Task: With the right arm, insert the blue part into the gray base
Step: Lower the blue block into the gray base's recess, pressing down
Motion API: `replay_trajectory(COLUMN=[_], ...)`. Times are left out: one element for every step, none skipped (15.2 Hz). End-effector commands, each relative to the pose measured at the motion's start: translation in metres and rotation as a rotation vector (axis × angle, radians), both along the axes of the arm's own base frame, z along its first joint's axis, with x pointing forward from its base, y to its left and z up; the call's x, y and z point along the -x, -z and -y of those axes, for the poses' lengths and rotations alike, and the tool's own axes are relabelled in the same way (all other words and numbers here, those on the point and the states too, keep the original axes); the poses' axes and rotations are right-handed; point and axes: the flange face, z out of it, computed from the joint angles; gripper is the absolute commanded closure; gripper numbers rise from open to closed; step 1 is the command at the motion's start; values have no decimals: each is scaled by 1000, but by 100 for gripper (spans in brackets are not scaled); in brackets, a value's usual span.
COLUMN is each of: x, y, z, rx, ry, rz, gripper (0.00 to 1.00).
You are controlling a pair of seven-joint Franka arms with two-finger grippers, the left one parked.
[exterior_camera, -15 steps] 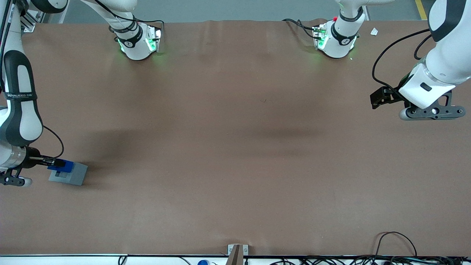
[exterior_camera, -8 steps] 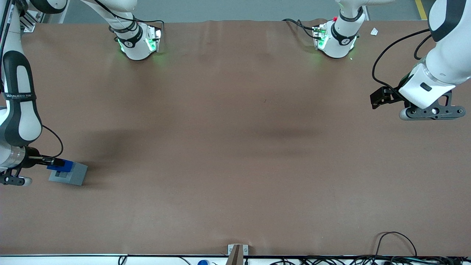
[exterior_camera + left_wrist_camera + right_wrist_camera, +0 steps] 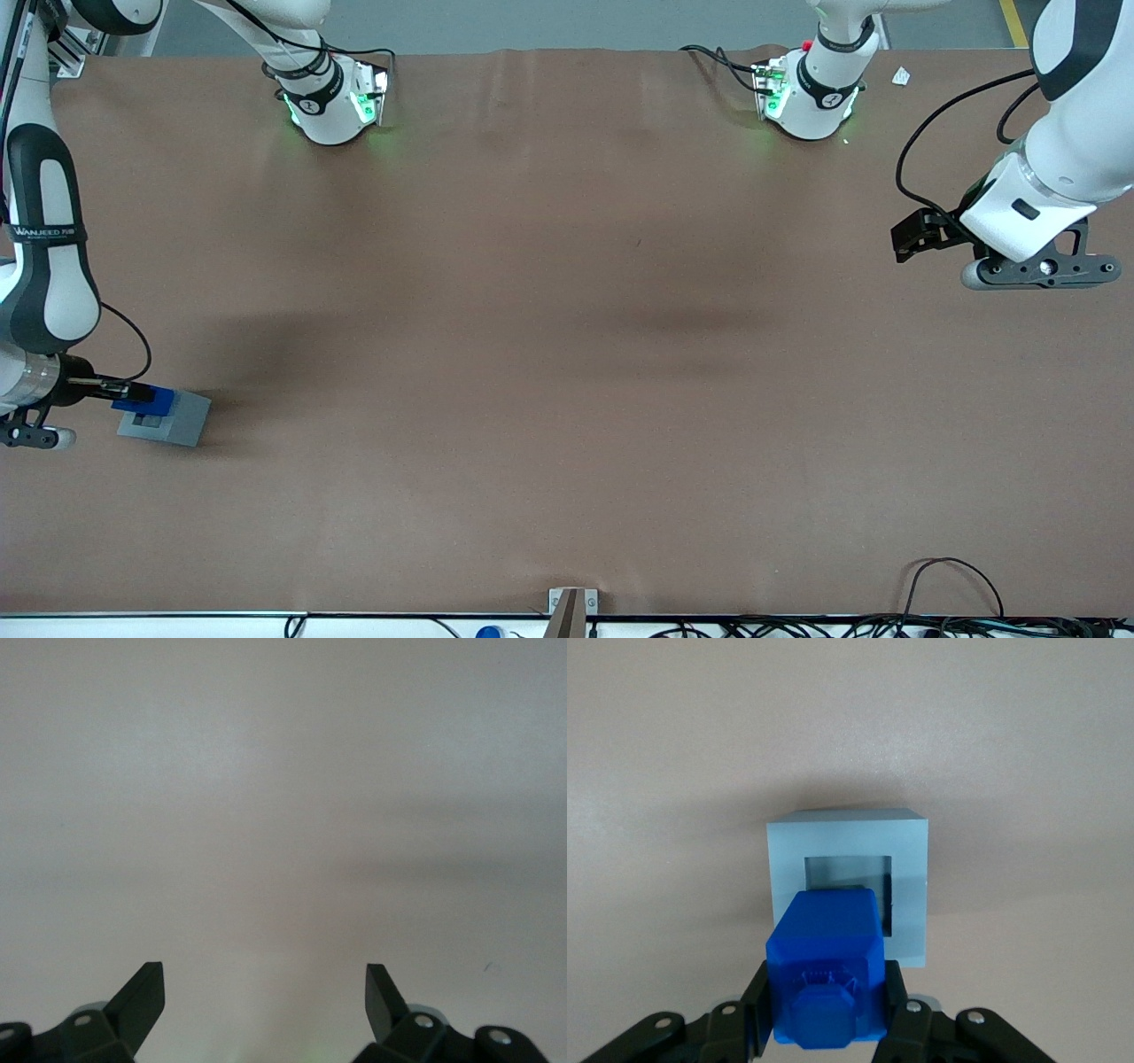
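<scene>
The gray base [image 3: 168,420] stands on the brown table at the working arm's end; its square recess [image 3: 849,877] faces up. My right gripper [image 3: 135,393] is shut on the blue part [image 3: 145,400]. In the right wrist view the blue part [image 3: 826,966] sits between the black fingers [image 3: 756,1010], its stub toward the camera, and it overlaps part of the gray base [image 3: 850,837] and its recess. Whether the part touches the base I cannot tell.
The brown table [image 3: 567,354] spreads wide toward the parked arm's end. Two arm bases [image 3: 332,97] stand at the edge farthest from the front camera. Cables [image 3: 957,611] lie along the nearest edge.
The right arm's forearm has shifted slightly, and the gripper with the blue part has crept a few pixels toward the working arm's end. The gray base has not moved.
</scene>
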Motion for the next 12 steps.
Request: replay_trajectory(x=[-3, -5, -5, -6, -6, -6, -7, -7, -7, -7, -8, -8], y=[1, -2, -2, -2, -1, -2, -3, -3, -4, -4, -5, -5], z=[4, 4, 5, 5, 5, 5, 5, 5, 5, 5, 6, 6], rx=[3, 4, 6, 7, 7, 8, 8, 8, 9, 9, 10, 11], ry=[-13, -13, -13, -14, -14, -14, -14, -14, -14, -14, -14, -15], rz=[5, 11, 12, 12, 12, 13, 15, 15, 16, 16, 19, 19], gripper=[99, 99, 99, 99, 99, 99, 99, 99, 99, 99, 99, 99])
